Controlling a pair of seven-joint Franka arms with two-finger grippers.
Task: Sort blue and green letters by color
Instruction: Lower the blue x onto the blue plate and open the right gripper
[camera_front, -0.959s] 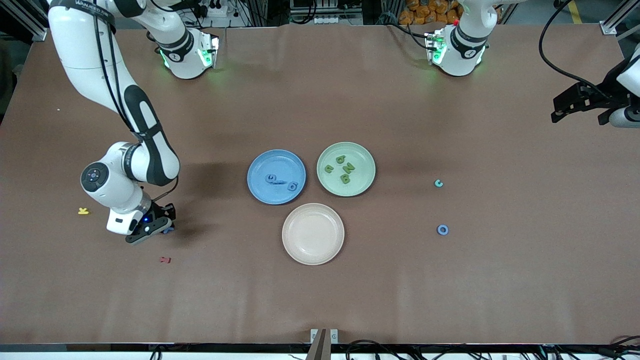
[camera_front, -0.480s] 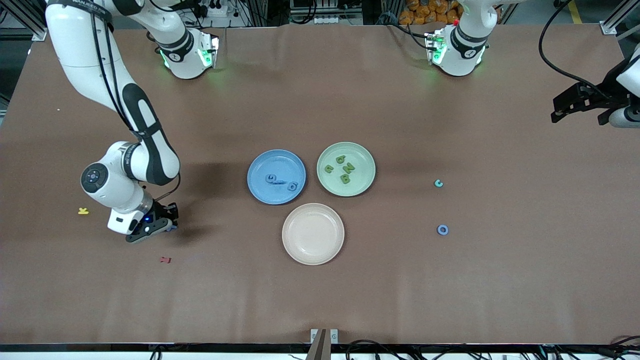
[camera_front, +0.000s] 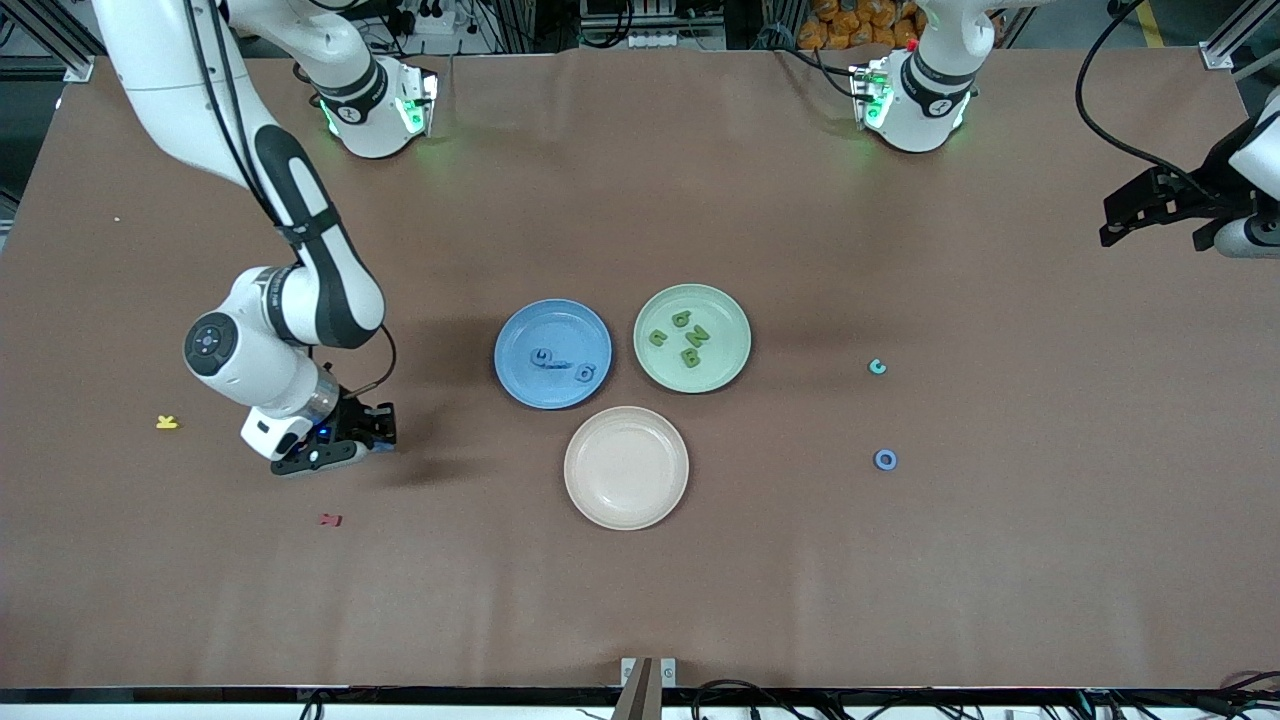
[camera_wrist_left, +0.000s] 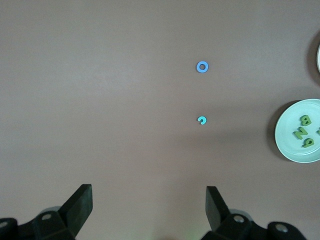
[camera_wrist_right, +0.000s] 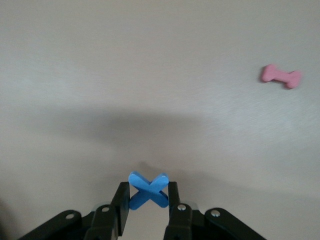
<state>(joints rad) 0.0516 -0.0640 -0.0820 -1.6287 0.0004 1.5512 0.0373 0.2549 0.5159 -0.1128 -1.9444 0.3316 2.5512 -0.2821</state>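
My right gripper (camera_front: 372, 440) is shut on a blue X letter (camera_wrist_right: 148, 190) and holds it just above the bare table, between the right arm's end and the blue plate (camera_front: 520, 322). That plate holds blue letters (camera_front: 543, 356). The green plate (camera_front: 728, 312) holds several green letters (camera_front: 690, 341). A teal-green C (camera_front: 877, 367) and a blue O (camera_front: 885, 459) lie loose toward the left arm's end; both show in the left wrist view, the C (camera_wrist_left: 201, 120) and the O (camera_wrist_left: 202, 67). My left gripper (camera_wrist_left: 149, 200) is open and empty, waiting high at that end (camera_front: 1125, 225).
An empty beige plate (camera_front: 626, 467) sits nearer the front camera than the two colored plates. A yellow letter (camera_front: 167, 422) and a dark red letter (camera_front: 330, 519) lie near the right gripper; the red one also shows in the right wrist view (camera_wrist_right: 281, 76).
My right gripper has risen off the table with the blue X and moved toward the plates. The left arm has not moved.
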